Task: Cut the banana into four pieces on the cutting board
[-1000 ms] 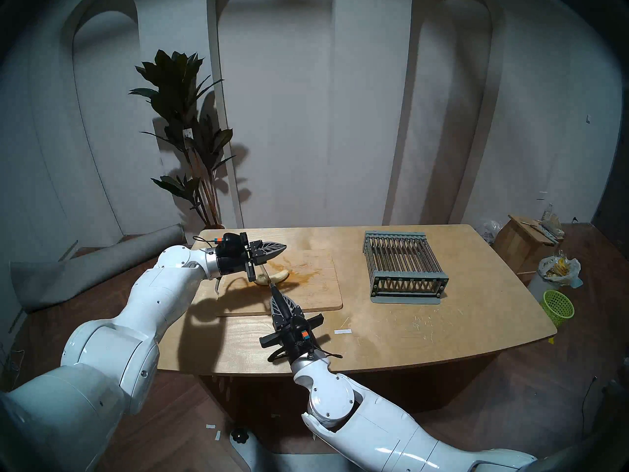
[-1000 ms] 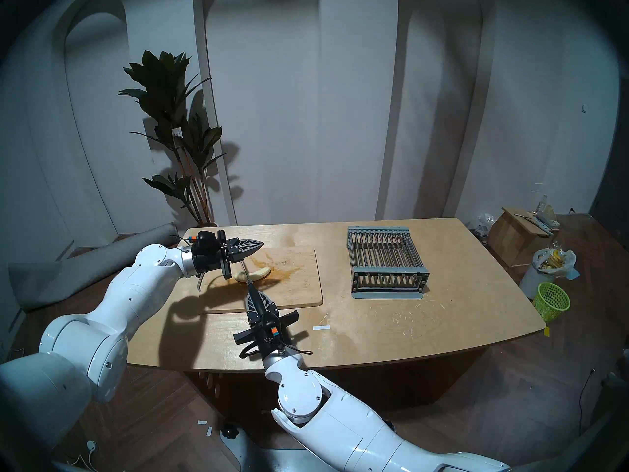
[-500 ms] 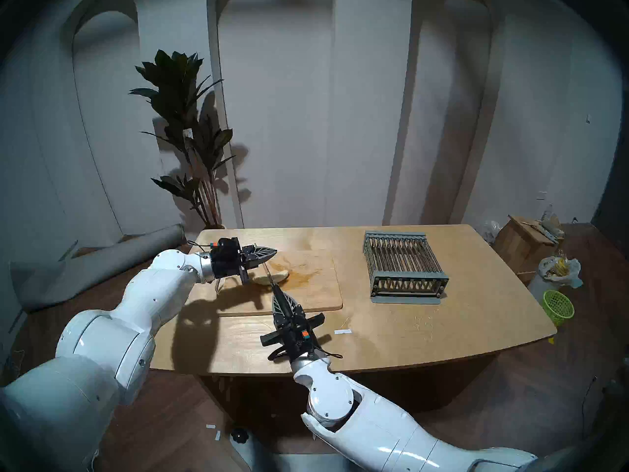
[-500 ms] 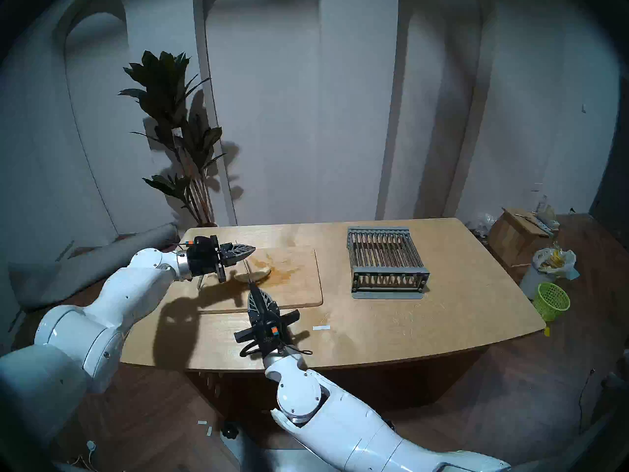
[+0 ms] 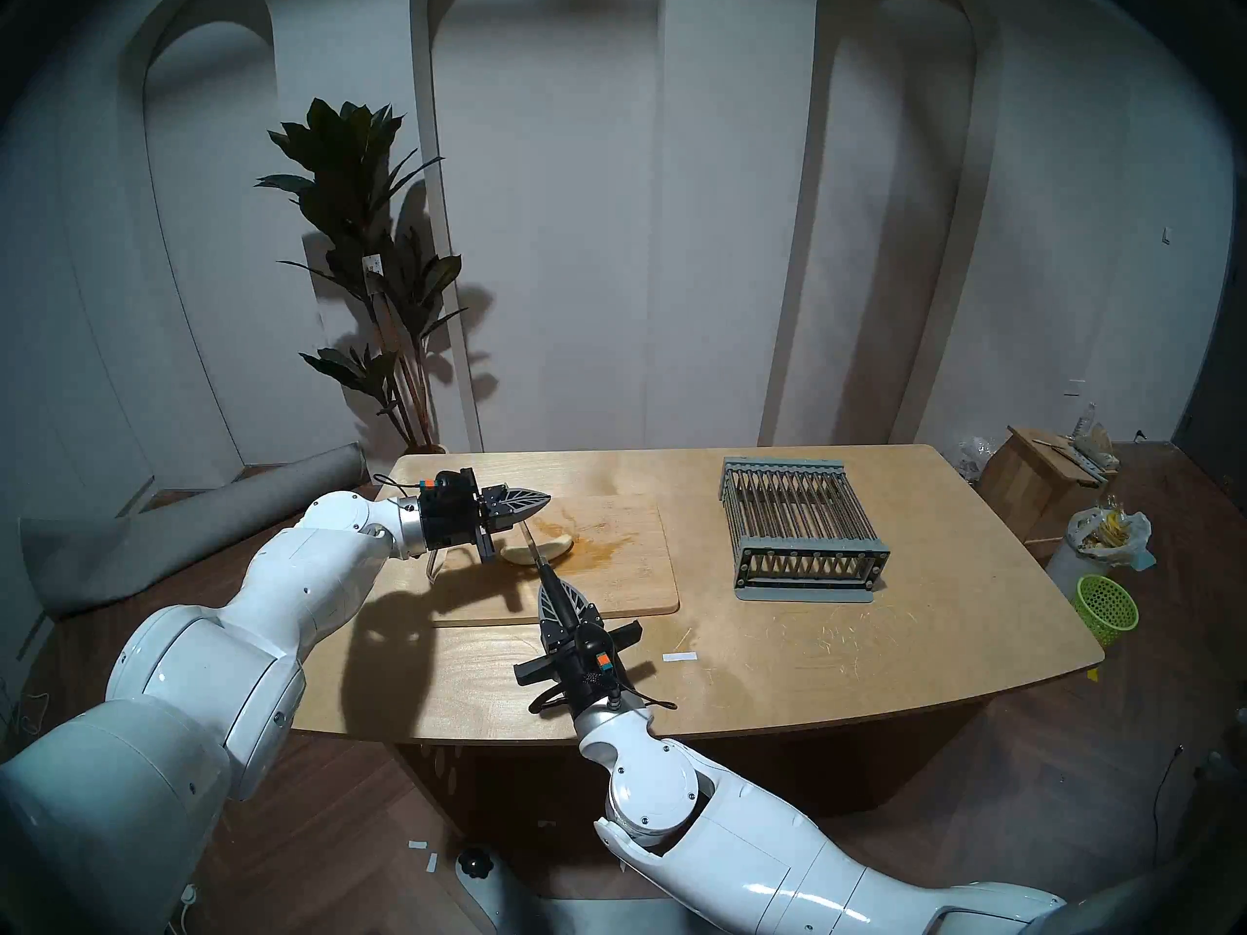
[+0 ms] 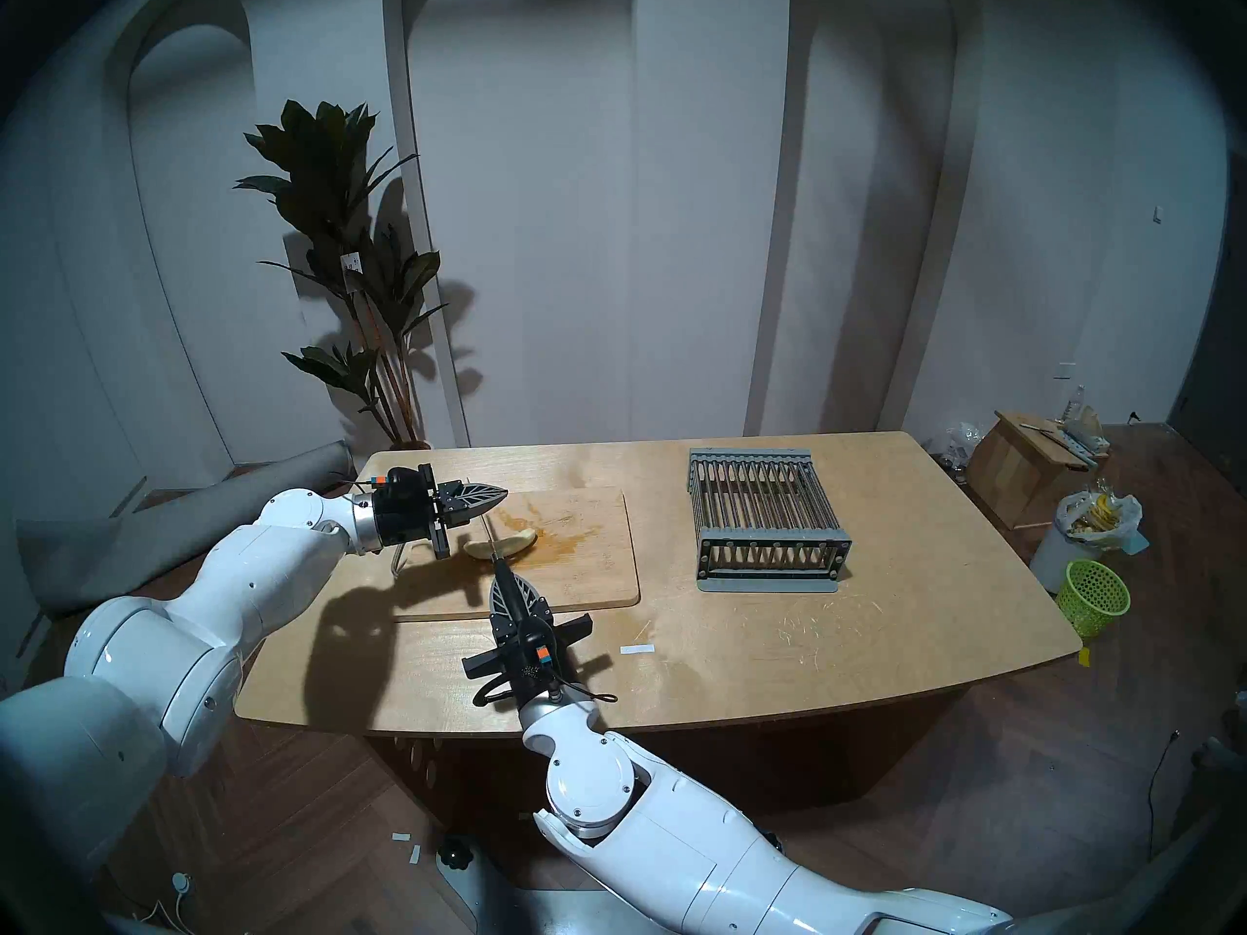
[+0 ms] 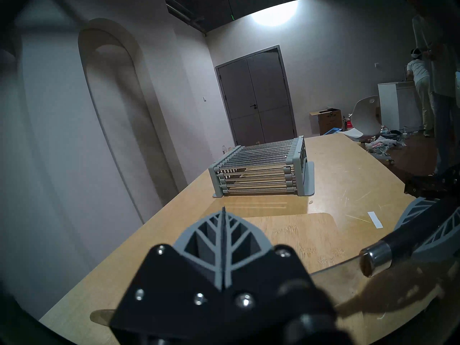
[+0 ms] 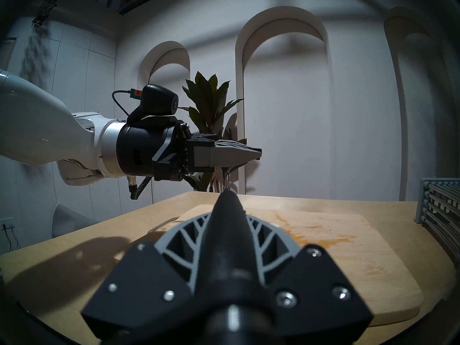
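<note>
Wooden and pale, the surface [image 5: 776,643] carries everything, and the cutting board [image 5: 627,576] serves as the landmark: it lies flat on the surface's left half, an orange-brown stain across its middle. Well to the right of the board stands a grey rack [image 5: 803,529] of metal rods. Over the board's far left corner hangs the left pincer [image 5: 533,502], held level, its fingers pressed together on nothing. At the board's near edge the right pincer [image 5: 560,596] is clamped on the black handle of a knife [image 5: 550,579], whose thin blade reaches across the banana [image 5: 540,549]. That banana, peeled and cream-coloured, lies on the board's left-centre, beside the stain; whether the blade has gone through it cannot be told. A small white strip [image 5: 679,657] lies on the surface just off the board's near right corner.
</note>
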Robot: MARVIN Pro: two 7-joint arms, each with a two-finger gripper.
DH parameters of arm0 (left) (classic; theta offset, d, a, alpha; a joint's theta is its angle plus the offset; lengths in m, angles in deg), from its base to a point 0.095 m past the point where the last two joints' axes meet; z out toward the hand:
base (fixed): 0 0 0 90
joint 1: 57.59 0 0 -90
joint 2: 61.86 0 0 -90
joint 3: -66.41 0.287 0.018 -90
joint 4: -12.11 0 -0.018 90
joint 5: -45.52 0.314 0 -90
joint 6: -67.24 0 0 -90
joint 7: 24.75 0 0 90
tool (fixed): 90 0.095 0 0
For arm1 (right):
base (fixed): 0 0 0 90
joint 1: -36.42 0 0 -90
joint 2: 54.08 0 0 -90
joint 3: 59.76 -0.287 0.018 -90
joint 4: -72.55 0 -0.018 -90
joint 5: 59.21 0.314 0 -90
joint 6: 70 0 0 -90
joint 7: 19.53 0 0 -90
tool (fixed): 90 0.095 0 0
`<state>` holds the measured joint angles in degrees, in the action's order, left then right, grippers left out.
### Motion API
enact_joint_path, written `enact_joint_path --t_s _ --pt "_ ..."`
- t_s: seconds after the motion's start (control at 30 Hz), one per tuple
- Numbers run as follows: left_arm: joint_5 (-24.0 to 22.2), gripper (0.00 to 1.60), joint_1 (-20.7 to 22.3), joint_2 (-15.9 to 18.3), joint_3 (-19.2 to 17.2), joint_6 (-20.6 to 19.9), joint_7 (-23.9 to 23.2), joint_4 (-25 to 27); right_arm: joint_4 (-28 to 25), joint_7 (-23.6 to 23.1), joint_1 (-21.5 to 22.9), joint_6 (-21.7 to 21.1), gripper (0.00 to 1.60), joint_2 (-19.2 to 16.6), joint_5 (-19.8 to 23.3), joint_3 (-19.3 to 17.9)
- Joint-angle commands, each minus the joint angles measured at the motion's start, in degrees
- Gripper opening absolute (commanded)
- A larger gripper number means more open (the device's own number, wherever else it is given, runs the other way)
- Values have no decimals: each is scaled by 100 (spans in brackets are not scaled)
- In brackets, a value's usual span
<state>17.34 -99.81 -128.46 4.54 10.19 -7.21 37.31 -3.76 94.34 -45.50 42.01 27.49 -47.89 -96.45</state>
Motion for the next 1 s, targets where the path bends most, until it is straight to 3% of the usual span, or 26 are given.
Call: enact_joint_path --t_s 0.0,0.47,0.97 --pt "-214 0 197 41 160 48 -602 17 -218 84 90 30 0 -65 123 155" --pt "-539 0 169 120 608 85 -545 47 -426 497 81 44 0 -345 356 454" --pt "-889 0 36 309 1078 161 -440 154 -450 649 223 39 0 -412 538 735"
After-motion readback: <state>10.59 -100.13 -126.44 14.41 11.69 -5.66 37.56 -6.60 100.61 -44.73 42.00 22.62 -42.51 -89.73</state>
